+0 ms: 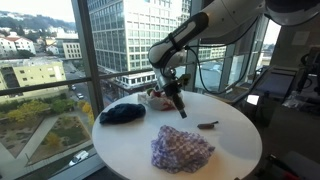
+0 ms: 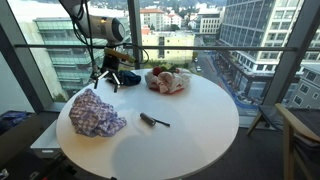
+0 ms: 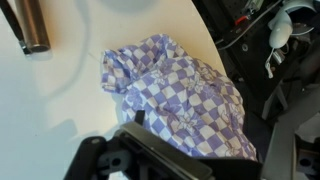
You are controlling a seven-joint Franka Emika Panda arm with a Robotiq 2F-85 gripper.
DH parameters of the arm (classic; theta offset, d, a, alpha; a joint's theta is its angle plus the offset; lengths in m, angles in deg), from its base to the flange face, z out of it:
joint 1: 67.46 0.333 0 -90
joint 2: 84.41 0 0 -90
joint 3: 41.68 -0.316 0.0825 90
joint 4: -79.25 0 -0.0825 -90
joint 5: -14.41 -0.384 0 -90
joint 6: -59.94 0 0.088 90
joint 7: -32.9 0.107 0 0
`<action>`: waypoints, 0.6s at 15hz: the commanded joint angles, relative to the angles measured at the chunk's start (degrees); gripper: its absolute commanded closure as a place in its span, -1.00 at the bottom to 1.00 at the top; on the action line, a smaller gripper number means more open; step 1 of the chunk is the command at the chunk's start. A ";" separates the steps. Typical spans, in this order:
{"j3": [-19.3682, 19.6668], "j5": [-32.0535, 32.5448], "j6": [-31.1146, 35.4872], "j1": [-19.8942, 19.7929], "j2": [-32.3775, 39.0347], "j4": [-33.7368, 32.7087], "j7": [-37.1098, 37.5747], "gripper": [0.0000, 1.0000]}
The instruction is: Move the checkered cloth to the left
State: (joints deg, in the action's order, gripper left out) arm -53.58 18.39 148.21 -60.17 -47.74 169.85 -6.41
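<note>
Hovering w/ gripper [image 1: 181, 108] clear of checkered cloth [image 1: 182, 150], bunched lower centre of frame on table [image 1: 240, 150]. Fingers open. Best to pinch deep into thick middle fold, lift slightly, skirt pen [image 1: 208, 125].

A round white desk [image 1: 240, 150] carries four things. The checkered cloth [image 1: 182, 149], purple and white, lies crumpled near the desk's edge; in the wrist view it [image 3: 185, 100] reaches right to the rim. A dark blue cloth [image 1: 122, 113] lies bunched at the window side of the desk, near its edge. Just beside it sits a pink and white bundle [image 1: 160, 99], also near the window side. A small dark stick-like object [image 1: 208, 125] lies flat on the bare top, apart from the checkered cloth. The middle of the desk is plain white.
</note>
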 commanded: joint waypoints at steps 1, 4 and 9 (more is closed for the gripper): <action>1.55 0.84 6.43 -1.93 -10.29 10.64 3.59 -1.00; 2.52 -0.10 11.19 -4.25 -18.30 19.09 4.23 -1.00; 4.57 -1.66 20.17 -7.24 -31.71 32.67 3.15 -1.00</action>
State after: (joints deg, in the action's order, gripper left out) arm -50.08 18.29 162.69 -66.27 -69.16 191.84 -3.20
